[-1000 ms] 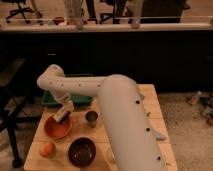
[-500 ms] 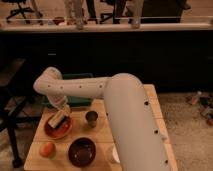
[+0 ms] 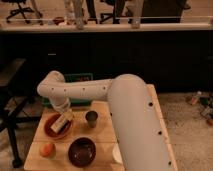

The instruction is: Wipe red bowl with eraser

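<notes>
Orange-red, the one red bowl (image 3: 56,127) sits at the left of the wooden desk (image 3: 102,131), beside one dark bowl (image 3: 82,151), one small metal cup (image 3: 91,118) and one orange fruit (image 3: 47,149). The end effector (image 3: 64,116) is clamped on the single eraser (image 3: 61,122), pressed inside the red bowl. Compared with half a second ago, the arm has swung slightly, shifting the eraser across the bowl.
</notes>
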Tool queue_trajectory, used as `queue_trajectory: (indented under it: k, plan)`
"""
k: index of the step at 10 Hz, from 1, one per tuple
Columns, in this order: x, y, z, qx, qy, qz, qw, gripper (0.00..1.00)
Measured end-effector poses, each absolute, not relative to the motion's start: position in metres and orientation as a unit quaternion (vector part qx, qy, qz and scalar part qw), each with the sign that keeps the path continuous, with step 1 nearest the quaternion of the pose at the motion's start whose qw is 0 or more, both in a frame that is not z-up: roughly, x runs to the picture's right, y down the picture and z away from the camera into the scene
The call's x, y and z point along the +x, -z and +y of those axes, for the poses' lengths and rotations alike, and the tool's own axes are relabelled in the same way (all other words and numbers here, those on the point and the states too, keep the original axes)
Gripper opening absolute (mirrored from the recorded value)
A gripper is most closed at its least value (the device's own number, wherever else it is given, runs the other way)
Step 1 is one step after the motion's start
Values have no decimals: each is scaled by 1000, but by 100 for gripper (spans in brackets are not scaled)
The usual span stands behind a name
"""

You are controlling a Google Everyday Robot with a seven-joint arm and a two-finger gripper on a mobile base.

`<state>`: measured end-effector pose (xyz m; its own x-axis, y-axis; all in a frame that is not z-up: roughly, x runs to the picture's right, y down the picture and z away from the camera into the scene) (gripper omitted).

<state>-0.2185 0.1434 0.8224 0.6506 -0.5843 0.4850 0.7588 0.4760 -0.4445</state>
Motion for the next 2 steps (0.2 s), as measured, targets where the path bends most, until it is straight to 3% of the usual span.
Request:
queue_trajectory:
  k: [2]
  plan:
    - [-215,-828,138,-324,390,-129,852,0]
